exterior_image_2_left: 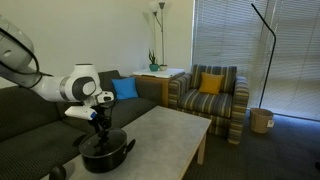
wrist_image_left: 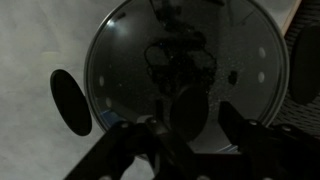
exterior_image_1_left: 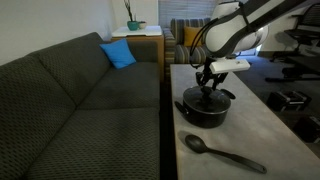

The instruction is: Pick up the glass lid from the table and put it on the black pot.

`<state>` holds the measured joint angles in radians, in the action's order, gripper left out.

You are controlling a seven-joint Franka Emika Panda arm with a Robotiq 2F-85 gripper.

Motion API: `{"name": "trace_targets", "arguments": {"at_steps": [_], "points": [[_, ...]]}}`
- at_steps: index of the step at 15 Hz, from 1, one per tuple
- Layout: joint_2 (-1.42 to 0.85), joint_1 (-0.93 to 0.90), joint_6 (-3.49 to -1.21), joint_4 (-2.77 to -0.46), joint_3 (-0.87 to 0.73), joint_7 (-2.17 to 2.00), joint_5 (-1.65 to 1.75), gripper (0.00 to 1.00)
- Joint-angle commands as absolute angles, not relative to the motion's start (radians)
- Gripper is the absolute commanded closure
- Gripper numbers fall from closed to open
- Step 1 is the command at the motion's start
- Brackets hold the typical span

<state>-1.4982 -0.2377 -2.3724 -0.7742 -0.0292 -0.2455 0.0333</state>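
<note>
The glass lid [wrist_image_left: 125, 60] lies flat on the black pot [exterior_image_1_left: 205, 110], its metal rim matching the pot's edge. The pot stands on the grey table [exterior_image_1_left: 265, 130] near the sofa-side edge and also shows in an exterior view [exterior_image_2_left: 105, 152]. My gripper [wrist_image_left: 189, 118] hangs straight over the lid's middle, seen in both exterior views [exterior_image_1_left: 208, 85] [exterior_image_2_left: 99, 128]. Its fingers [wrist_image_left: 232, 118] stand on either side of the dark knob [wrist_image_left: 187, 108], open, with a narrow gap showing on the right side. Reflections of the gripper show in the glass.
A long black spoon [exterior_image_1_left: 222, 153] lies on the table in front of the pot; its bowl [wrist_image_left: 70, 100] sits just beside the pot. A dark sofa [exterior_image_1_left: 80, 100] runs along the table. A striped armchair [exterior_image_2_left: 210, 95] stands beyond the table's far end.
</note>
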Motion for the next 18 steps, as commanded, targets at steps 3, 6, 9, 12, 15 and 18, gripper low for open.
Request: {"name": "trace_targets", "arguments": {"at_steps": [3, 6, 9, 12, 15, 18], "points": [[-1.498, -0.23, -2.349, -0.764, -0.019, -0.233, 0.031, 0.0], [-1.498, -0.24, -2.327, -0.757, -0.037, -0.249, 0.042, 0.0], [-1.497, -0.258, -2.229, -0.727, -0.073, -0.3, 0.057, 0.0], [-1.496, -0.259, -2.15, -0.687, -0.096, -0.365, 0.059, 0.0], [-1.495, -0.253, -2.147, -0.663, -0.084, -0.363, 0.055, 0.0], [-1.494, -0.254, -2.158, -0.647, -0.086, -0.374, 0.057, 0.0]]}}
